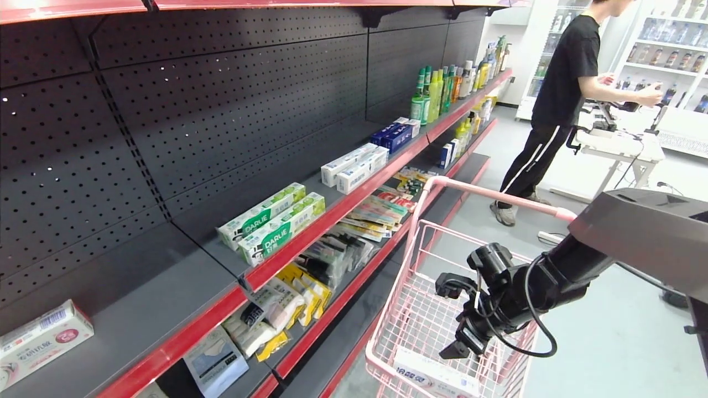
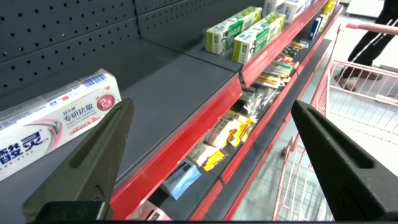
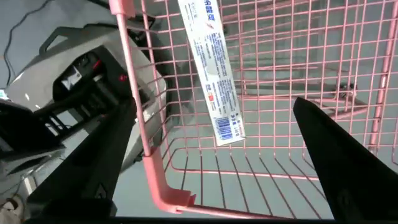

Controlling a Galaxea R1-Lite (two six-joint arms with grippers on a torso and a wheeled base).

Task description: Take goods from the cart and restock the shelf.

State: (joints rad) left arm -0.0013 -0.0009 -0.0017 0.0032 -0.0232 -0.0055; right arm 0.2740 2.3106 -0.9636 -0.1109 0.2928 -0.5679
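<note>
A pink wire cart (image 1: 410, 232) stands in front of the shelf (image 1: 144, 298). A long white toothpaste box (image 1: 437, 378) lies on the cart's bottom (image 3: 211, 74). My right gripper (image 1: 454, 347) hangs open inside the cart just above that box, with nothing between its fingers (image 3: 217, 165). A white and pink toothpaste box (image 1: 41, 338) lies at the near left end of the upper shelf board (image 2: 56, 124). My left gripper (image 2: 211, 168) is open and empty beside it, over the shelf's front edge.
Green toothpaste boxes (image 1: 271, 221), white boxes (image 1: 354, 166), blue boxes (image 1: 394, 135) and bottles (image 1: 442, 88) line the same shelf board farther along. The lower shelf holds packets and brushes (image 1: 287, 298). Bare shelf board lies between the near box and the green ones. The cart handle (image 1: 498, 196) rises to the right.
</note>
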